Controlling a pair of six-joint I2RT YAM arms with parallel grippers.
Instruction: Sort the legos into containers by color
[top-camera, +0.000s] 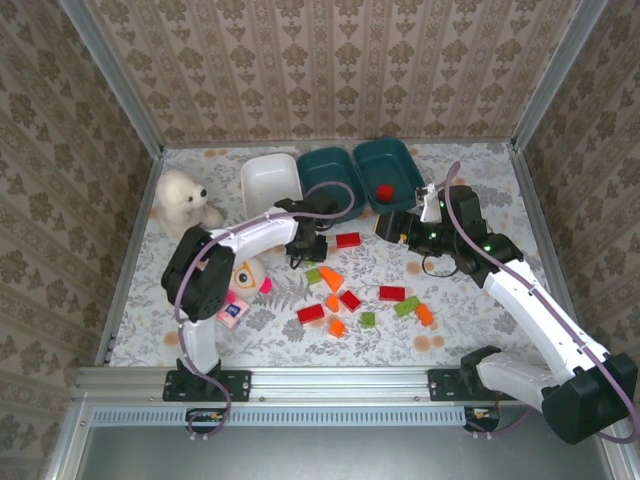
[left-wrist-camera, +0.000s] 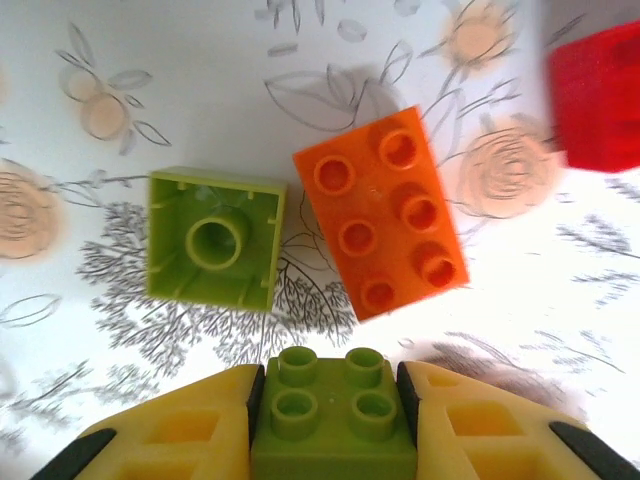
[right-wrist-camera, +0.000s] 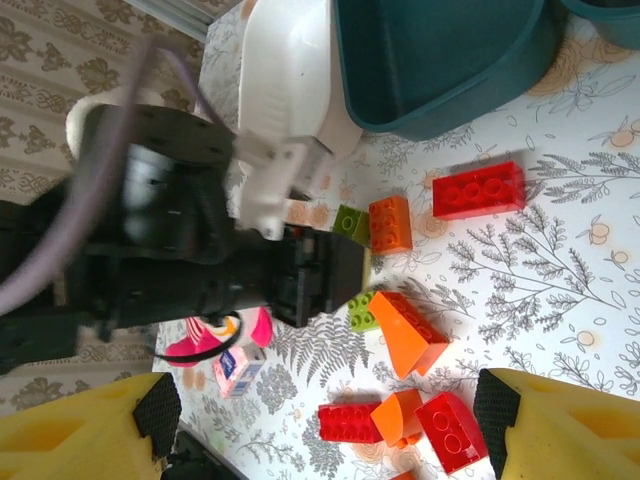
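The left gripper (left-wrist-camera: 331, 378) pinches 1 green brick (left-wrist-camera: 333, 425) beside the orange brick (left-wrist-camera: 385, 225); better lift straight up. The right gripper (right-wrist-camera: 327, 412) stands wide, empty.

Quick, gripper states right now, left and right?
Left gripper: closed on a light green lego.
Right gripper: open, holding nothing.
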